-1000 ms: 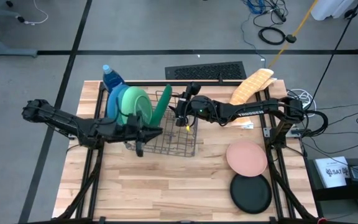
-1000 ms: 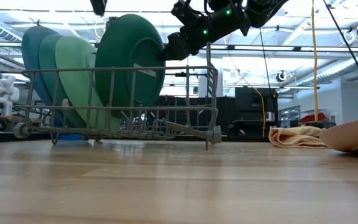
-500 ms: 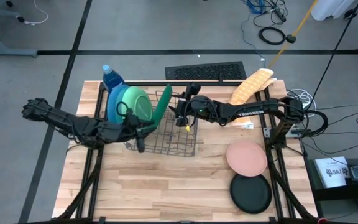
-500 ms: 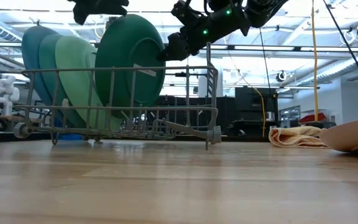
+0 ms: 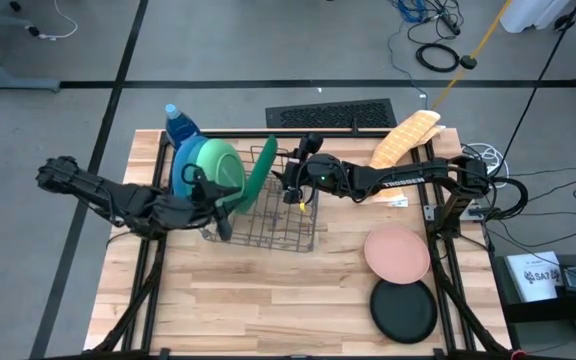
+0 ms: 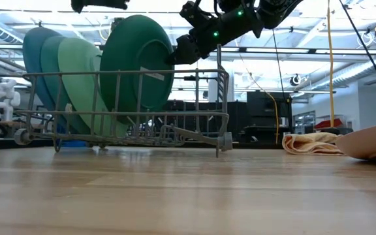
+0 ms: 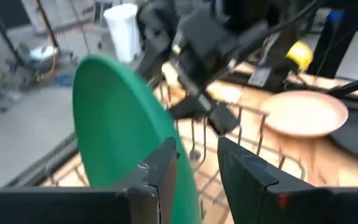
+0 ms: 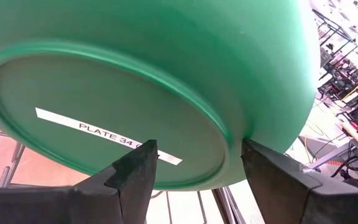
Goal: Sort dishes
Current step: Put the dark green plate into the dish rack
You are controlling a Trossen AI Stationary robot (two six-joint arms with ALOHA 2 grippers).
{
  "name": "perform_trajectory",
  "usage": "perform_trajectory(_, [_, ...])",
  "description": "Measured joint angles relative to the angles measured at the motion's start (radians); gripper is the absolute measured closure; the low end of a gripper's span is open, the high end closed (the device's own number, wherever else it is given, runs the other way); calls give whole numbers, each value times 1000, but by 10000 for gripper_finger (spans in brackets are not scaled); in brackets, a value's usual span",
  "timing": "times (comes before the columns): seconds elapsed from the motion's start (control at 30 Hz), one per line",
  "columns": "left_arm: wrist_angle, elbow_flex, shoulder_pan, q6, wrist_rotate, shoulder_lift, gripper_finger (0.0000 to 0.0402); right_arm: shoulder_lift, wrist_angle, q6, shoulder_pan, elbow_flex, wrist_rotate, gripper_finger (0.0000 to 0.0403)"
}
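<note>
A dark green plate (image 5: 260, 168) stands on edge in the wire rack (image 5: 286, 222), tilted; it also shows in the low view (image 6: 139, 62). A blue plate (image 5: 179, 165) and a light green plate (image 5: 218, 168) stand on edge at the rack's left end. A pink plate (image 5: 398, 252) and a black plate (image 5: 404, 310) lie flat at the table's right. My left gripper (image 5: 230, 203) is open, at the dark green plate's near rim (image 7: 188, 186). My right gripper (image 5: 291, 186) is open, close behind that plate's underside (image 8: 104, 106). My left gripper stands with its open fingers at the dark green plate's near rim (image 7: 185, 168); I cannot tell whether it touches. My right gripper faces the plate's underside with its fingers (image 8: 132, 168) wide apart; in the low view a fingertip (image 6: 177, 53) meets the plate's outline, but I cannot tell whether it touches.
A blue soap bottle (image 5: 179, 122) stands at the far left behind the rack. A yellow cloth (image 5: 405, 138) lies at the far right. A dark grille (image 5: 331, 115) lies along the far edge. Bare wood shows in front of the rack (image 5: 268, 290).
My left gripper has gone a little toward the table's left and far edges, along the rack's near left corner toward the standing plates. The plates have stayed where they were.
</note>
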Motion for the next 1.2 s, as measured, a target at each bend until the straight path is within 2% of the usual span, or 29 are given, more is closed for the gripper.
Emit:
perform_trajectory(0.17, [-108, 0, 27, -134, 5, 40, 284, 0, 1, 0, 0, 0, 0, 174])
perform_trajectory(0.4, [-88, 0, 60, -151, 40, 89, 288, 0, 2, 3, 0, 0, 0, 174])
perform_trajectory(0.5, [-79, 0, 74, -161, 65, 92, 317, 0, 2, 3, 0, 0, 0, 174])
perform_trajectory(0.63, [-62, 0, 83, -190, 97, 89, 385, 0, 1, 3, 9, 0, 0, 174])
perform_trajectory(0.8, [-56, 0, 90, -220, 83, 88, 397, 0, 1, -1, 30, 0, 1, 174])
perform_trajectory(1.0, [99, -1, 89, -227, 122, 77, 399, 0, 0, -3, 44, 0, 7, 174])
perform_trajectory(1.2, [116, -17, 50, -256, 143, 77, 400, 0, 0, -3, 66, 0, 6, 174])
